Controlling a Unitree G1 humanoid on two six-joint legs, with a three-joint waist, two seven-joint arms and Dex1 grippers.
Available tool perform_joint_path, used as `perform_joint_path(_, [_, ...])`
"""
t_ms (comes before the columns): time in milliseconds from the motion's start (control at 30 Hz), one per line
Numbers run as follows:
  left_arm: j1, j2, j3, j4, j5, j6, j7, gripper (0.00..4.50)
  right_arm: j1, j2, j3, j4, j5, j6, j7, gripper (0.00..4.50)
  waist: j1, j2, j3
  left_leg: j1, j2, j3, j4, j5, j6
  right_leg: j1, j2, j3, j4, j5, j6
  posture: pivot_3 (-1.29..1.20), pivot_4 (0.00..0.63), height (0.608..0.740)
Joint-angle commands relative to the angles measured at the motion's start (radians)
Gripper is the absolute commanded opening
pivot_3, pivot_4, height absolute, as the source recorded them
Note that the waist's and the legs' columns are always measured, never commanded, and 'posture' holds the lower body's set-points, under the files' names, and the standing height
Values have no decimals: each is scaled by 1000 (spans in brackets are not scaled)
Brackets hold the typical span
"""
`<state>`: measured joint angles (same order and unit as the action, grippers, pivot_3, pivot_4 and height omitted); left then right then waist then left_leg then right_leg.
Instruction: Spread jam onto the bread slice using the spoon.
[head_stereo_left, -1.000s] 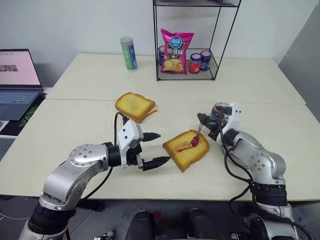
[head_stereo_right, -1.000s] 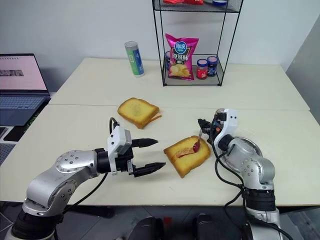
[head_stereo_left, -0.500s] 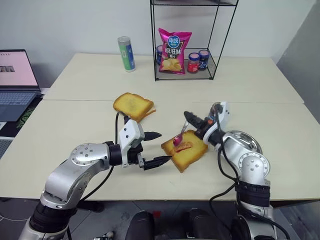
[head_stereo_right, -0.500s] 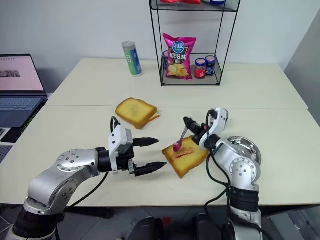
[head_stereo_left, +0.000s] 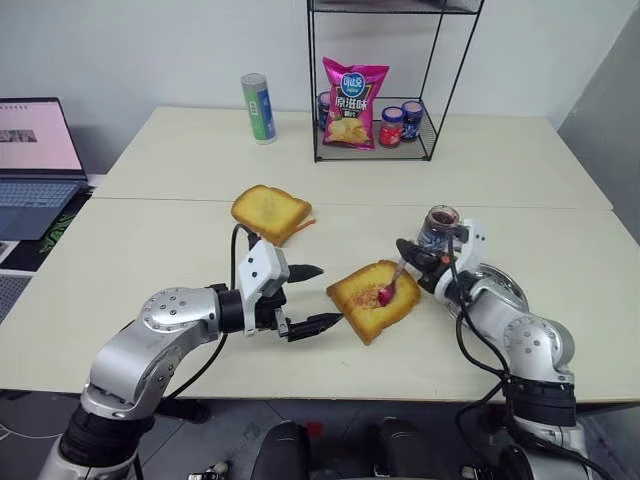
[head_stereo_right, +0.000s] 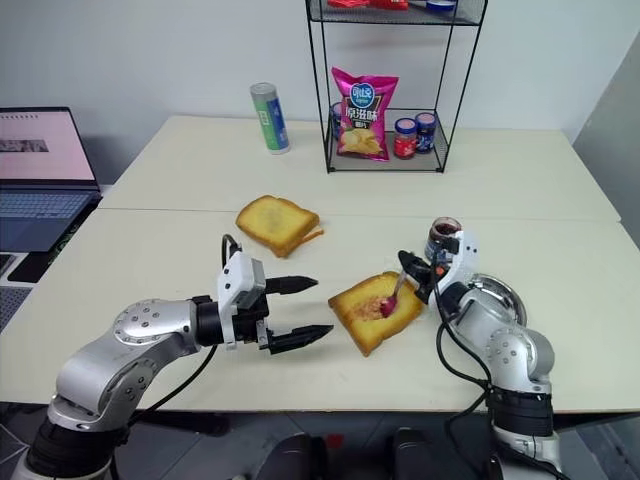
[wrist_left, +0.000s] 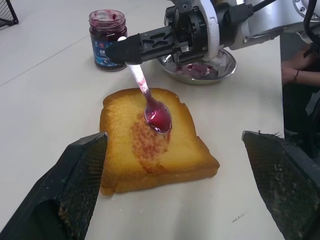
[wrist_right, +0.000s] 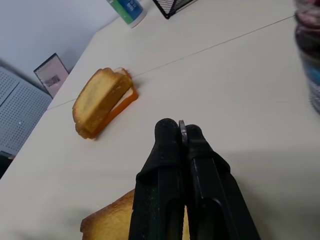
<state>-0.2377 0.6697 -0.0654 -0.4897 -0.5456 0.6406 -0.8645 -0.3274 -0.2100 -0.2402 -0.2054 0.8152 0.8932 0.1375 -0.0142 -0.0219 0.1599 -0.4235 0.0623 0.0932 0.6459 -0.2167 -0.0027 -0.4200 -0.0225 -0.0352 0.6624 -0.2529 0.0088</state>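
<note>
Bread slice (wrist_left: 150, 140) on the table (head_stereo_left: 150, 240), spoon (wrist_left: 150, 102) bowl resting on its jam (wrist_left: 146, 141) smear.

Right gripper (wrist_left: 117, 51) is pinched tight on the spoon's handle, angling it down onto the slice. Left gripper (head_stereo_left: 312, 298) hangs spread wide just beside the bread's near edge, holding nothing. Jam jar (head_stereo_left: 438, 226) stands behind the right gripper, next to a steel dish (wrist_left: 205, 70).

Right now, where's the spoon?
The spoon is held in the right gripper, its bowl on the bread slice, just left of the open jam jar.
</note>
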Motion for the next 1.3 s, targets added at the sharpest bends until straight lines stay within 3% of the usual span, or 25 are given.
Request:
perform_joint_path(33, [-32,-5,-8,12,4,-30,-20,4500,4,-3,-49,-96,90,49,-25,18,3,0,0,0,0,0,0,0,0,0,0,0,0,0,0,0,150,740])
perform_joint_path(200, [-112,-20,-38,50,-3,-20,-44,4500,-24,20,-152,-233,362,77,-129,18,9,1,1,-1,1,0,-1,0,0,-1,1,0,0,0,0,0,150,740])
perform_joint_path(433, [-315,-53,-168,118,32,-25,-144,4500,41,-130,-360,-312,448,-10,-328,18,31,0,1,-4,-1,-2,0,0,0,-1,0,-2,-2,0,0,0,150,740])
perform_joint_path(567, [-452,-95,-314,224,175,-164,-235,4500,172,-186,-445,-301,366,-79,-329,18,31,0,1,-4,-2,-1,0,0,1,-1,1,-1,-5,1,1,0,150,740])
perform_joint_path(667, [-515,-163,-376,313,219,-241,-287,4500,245,-165,-481,-268,307,-163,-331,18,28,1,1,-4,-1,-2,-1,0,1,-1,2,-1,-5,0,1,0,150,740])
perform_joint_path(800, [-553,-255,-439,479,337,-411,-289,4500,286,-100,-432,-211,247,-238,-292,18,10,1,0,-2,-1,-1,-1,0,1,-1,4,0,-3,0,1,0,150,740])
perform_joint_path(1033, [-533,-355,-454,572,384,-476,-284,4500,266,-20,-410,-15,224,-332,-203,18,7,2,0,0,0,-2,0,0,1,-1,4,1,0,0,1,0,150,740])
perform_joint_path(1200, [-512,-351,-431,580,415,-510,-268,4500,254,-22,-407,76,206,-366,-145,18,9,2,0,0,0,-1,0,0,1,0,4,3,-1,0,1,0,150,740])
perform_joint_path(1300, [-504,-347,-425,570,416,-506,-276,4500,256,-31,-410,104,208,-372,-127,542,10,2,0,0,0,-1,0,0,1,0,4,2,0,0,1,0,150,740])
